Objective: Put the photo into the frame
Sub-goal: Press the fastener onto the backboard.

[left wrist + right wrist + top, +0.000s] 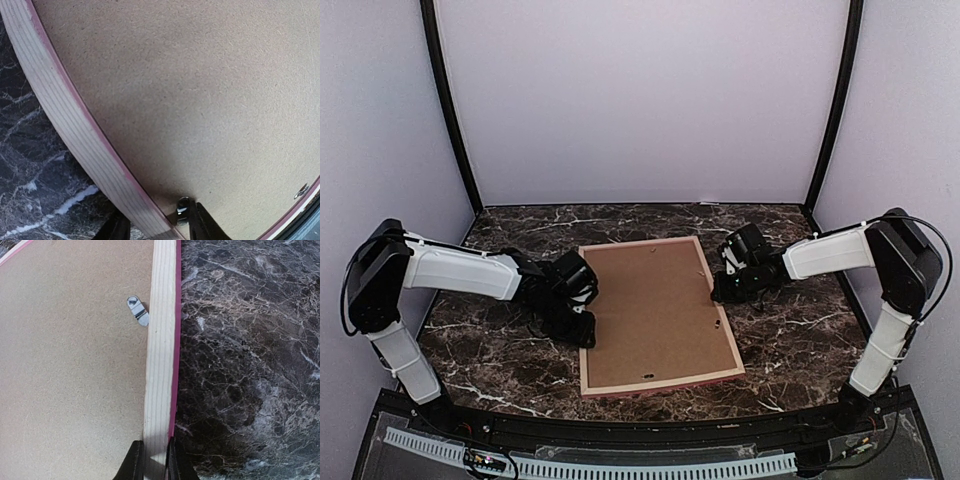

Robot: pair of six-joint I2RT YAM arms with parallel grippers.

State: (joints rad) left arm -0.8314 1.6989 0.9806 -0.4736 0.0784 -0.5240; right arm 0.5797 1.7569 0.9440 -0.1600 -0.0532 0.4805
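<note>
The frame [660, 381], a large thin rectangle of pale bare wood with a pink edge, lies face down on the dark marble table [790, 330], its long axis running from the arms' side toward the back wall and turned slightly. A plain brown hardboard backing board [655, 310] fills its opening. The photo shows in no view, and whether it lies under the board cannot be told. Each arm stands at one long side, so the frame lies between them. The left gripper [582, 322] is at the left rail near its middle, and the right gripper [717, 290] is at the right rail, further back. The right wrist view shows what the top view cannot: the right gripper's [155, 461] jaws are clamped on the wooden rail, one outside and one on the board side, with a small metal turn clip [137, 310] further along. The left wrist view shows the left gripper [157, 226] astride its rail beside another metal clip [183, 206]. Its jaws stand apart, and whether they press the wood cannot be told. Judged from this, freeing the board probably turns on those clips.
</note>
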